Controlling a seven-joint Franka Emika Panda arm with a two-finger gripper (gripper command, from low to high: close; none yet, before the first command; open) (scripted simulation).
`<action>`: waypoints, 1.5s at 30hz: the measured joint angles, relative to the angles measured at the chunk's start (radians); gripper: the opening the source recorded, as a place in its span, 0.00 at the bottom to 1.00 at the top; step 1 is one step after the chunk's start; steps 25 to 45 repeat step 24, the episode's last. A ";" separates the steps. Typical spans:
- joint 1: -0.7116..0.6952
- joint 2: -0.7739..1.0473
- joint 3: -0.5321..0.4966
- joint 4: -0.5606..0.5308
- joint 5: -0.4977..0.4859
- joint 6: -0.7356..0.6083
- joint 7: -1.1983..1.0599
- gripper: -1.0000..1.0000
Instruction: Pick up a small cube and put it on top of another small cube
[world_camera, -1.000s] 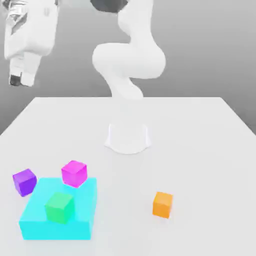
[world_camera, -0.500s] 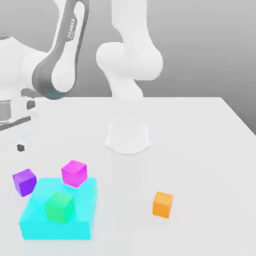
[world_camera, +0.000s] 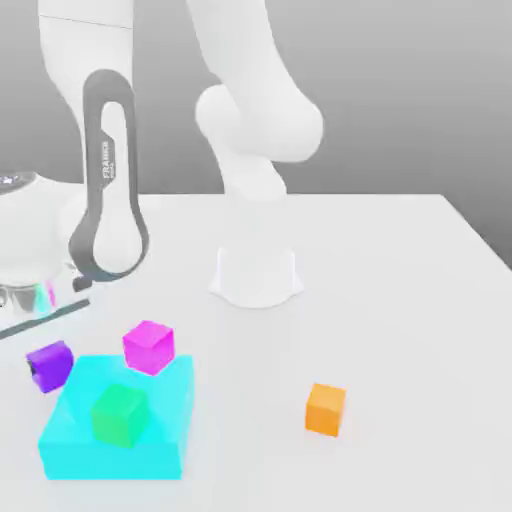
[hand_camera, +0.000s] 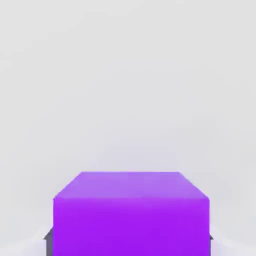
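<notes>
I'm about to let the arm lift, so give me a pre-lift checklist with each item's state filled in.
- Gripper placed at the purple cube: ok, a finger stands on each side.
- Fingers closed on the cube: ok, both meet its sides.
- Grip firm enough to lift: cannot tell from a still view.
- Magenta cube and green cube clear of the fingers: ok, both stand apart from the purple one.
- Purple cube stacked on another small cube: not ok, not yet done.
- Which small cube is the target: cannot tell, the task names no colour.
</notes>
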 joint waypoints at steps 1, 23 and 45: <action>0.003 -0.013 -0.004 -0.002 -0.002 -0.011 0.002 0.00; 0.370 -0.274 0.130 0.129 -0.117 -0.401 0.007 1.00; 0.370 -0.274 0.130 0.129 -0.117 -0.401 0.007 1.00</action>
